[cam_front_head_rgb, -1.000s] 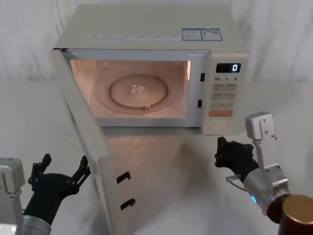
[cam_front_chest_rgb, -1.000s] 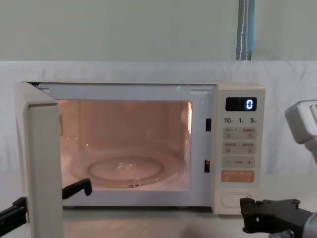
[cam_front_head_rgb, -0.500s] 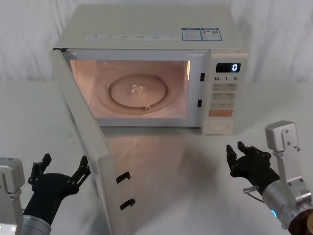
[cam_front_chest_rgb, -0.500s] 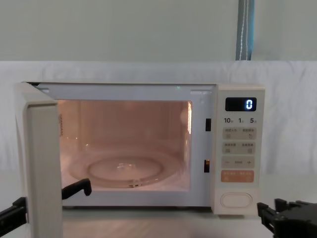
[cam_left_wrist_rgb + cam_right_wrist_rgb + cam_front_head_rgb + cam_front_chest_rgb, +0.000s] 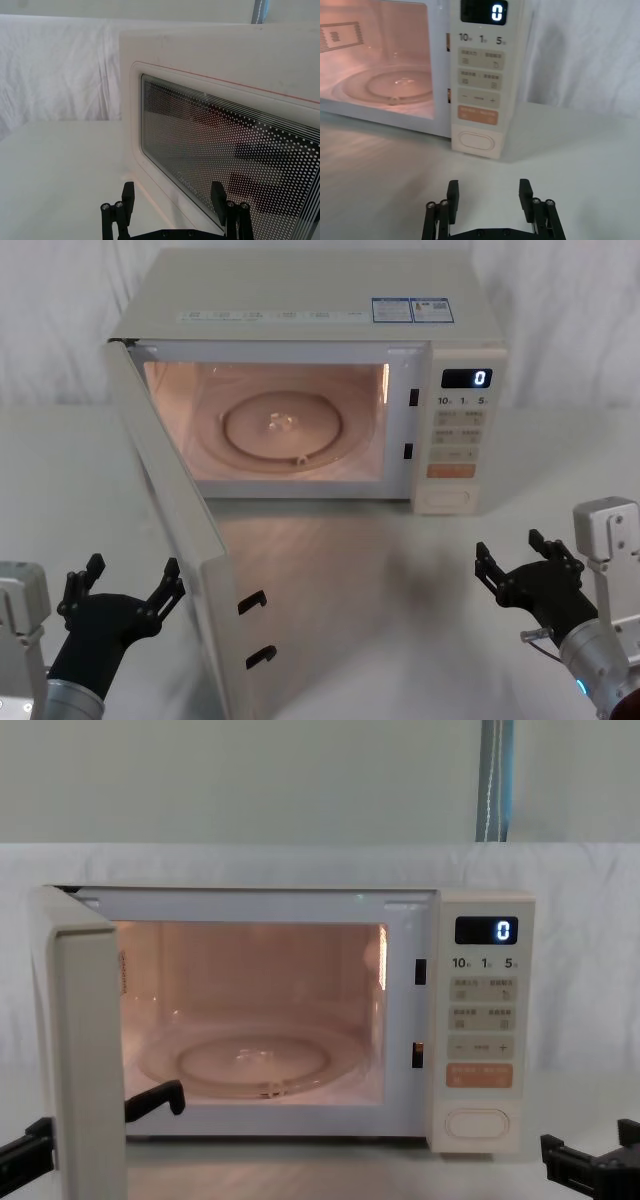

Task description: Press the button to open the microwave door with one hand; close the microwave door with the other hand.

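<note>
Head view first: the microwave door [image 5: 185, 540] hangs wide open, swung out toward the front left of the white surface [image 5: 400, 570], and the oven cavity is lit. The left gripper [image 5: 122, 590] sits low near the front left corner, just outside the door's outer face, fingers spread apart. The right gripper [image 5: 528, 562] hovers near the front right, fingers also apart, well short of the button [image 5: 447, 499] at the bottom of the control panel.

Left wrist view: the left gripper [image 5: 172, 197] points at the door's [image 5: 200, 65] dotted window, near it but not touching, far as you can tell.

Right wrist view: the right gripper [image 5: 487, 194] is open and aimed roughly at the button [image 5: 476, 141], clear of it.

Chest view: door [image 5: 85, 1050] edge-on at left, button [image 5: 477, 1123] untouched, right gripper [image 5: 590, 1160] low at the right edge.
</note>
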